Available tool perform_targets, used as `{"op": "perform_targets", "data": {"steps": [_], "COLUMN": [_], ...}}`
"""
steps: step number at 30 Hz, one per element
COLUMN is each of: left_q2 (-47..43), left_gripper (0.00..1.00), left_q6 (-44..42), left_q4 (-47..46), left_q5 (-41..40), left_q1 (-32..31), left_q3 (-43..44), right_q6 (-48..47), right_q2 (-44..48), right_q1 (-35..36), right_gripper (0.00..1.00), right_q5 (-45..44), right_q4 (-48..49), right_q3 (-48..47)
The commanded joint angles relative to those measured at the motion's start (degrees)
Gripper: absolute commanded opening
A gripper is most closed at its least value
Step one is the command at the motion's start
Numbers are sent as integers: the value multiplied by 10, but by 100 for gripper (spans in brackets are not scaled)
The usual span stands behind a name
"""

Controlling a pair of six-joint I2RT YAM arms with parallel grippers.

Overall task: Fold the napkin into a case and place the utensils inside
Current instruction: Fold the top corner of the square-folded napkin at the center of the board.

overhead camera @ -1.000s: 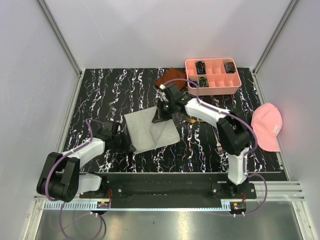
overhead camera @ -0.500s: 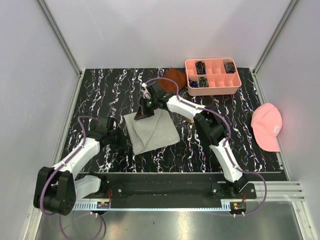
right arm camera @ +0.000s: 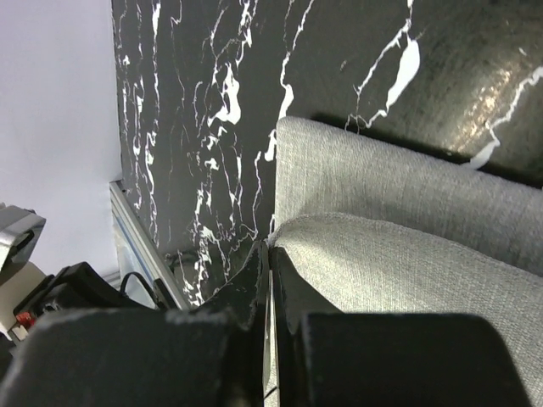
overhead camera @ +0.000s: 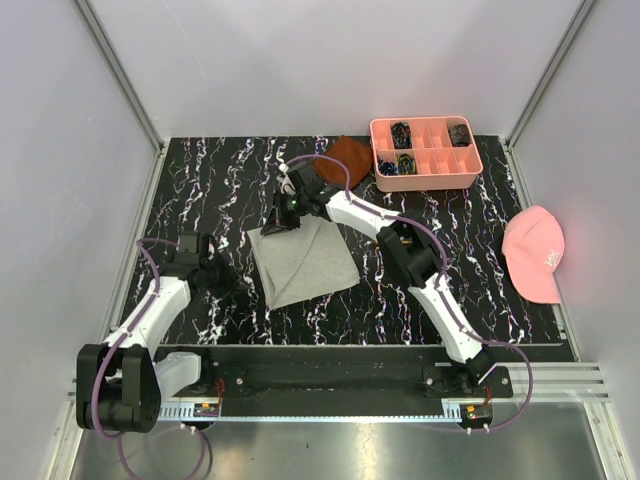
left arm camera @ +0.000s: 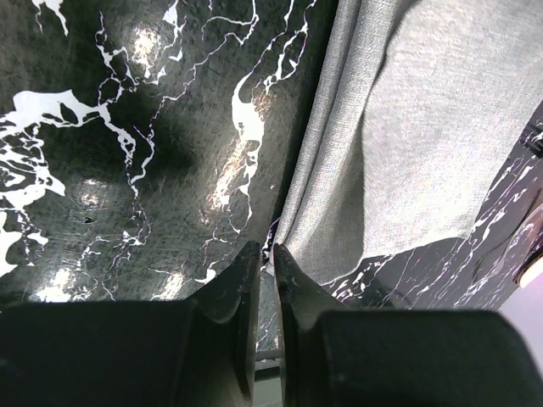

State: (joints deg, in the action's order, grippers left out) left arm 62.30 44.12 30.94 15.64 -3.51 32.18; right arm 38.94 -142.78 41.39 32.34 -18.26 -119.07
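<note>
The left tool (overhead camera: pixel 212 272) sits low over the bench (overhead camera: pixel 220 180), near the napkin's left edge but apart from it. Its jaws are all but clenched, with a thin slit between them and nothing in it. The left arm rises from its base at the near left, folds at the elbow and runs forward, its wrist turned so the tool points right toward the cloth. In the left wrist view the napkin (left arm camera: pixel 407 127) lies just past the fingertips (left arm camera: pixel 246 263).

The napkin (overhead camera: pixel 303 262) lies flat in the middle of the bench, with 1 layer folded over another.

The right tool (overhead camera: pixel 283 222) is at the napkin's far left corner, clenched on the cloth. In the right wrist view the fingertips (right arm camera: pixel 259 263) pinch the rounded edge of the upper layer (right arm camera: pixel 407 246). The right arm stretches in 1 long diagonal from its base at the near right, across the bench, almost fully extended.

Further right lie a brown cloth (overhead camera: pixel 348 157), a pink tray (overhead camera: pixel 425 180) and a pink cap (overhead camera: pixel 535 252).
</note>
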Motion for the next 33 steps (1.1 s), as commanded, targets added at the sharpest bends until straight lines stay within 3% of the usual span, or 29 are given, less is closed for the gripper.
{"op": "perform_targets", "data": {"steps": [1, 15, 21, 28, 33], "left_q2": [-13, -18, -12, 4, 47], "left_gripper": [14, 14, 14, 16, 18], "left_q6": [-15, -22, -25, -29, -33], "left_q4": [-2, -1, -4, -24, -47], "left_q5": [6, 6, 10, 40, 88], "left_q1": [5, 6, 6, 6, 6], "left_q3": [4, 8, 9, 16, 64], "right_q6": [14, 24, 23, 20, -11], "right_q2": [-18, -72, -89, -108, -82], "right_q1": [6, 7, 8, 8, -3], "right_gripper": [0, 3, 11, 27, 45], "right_q5": [20, 39, 40, 44, 40], "right_q4": [17, 2, -13, -30, -94], "right_q3": [-46, -121, -145, -181, -233]}}
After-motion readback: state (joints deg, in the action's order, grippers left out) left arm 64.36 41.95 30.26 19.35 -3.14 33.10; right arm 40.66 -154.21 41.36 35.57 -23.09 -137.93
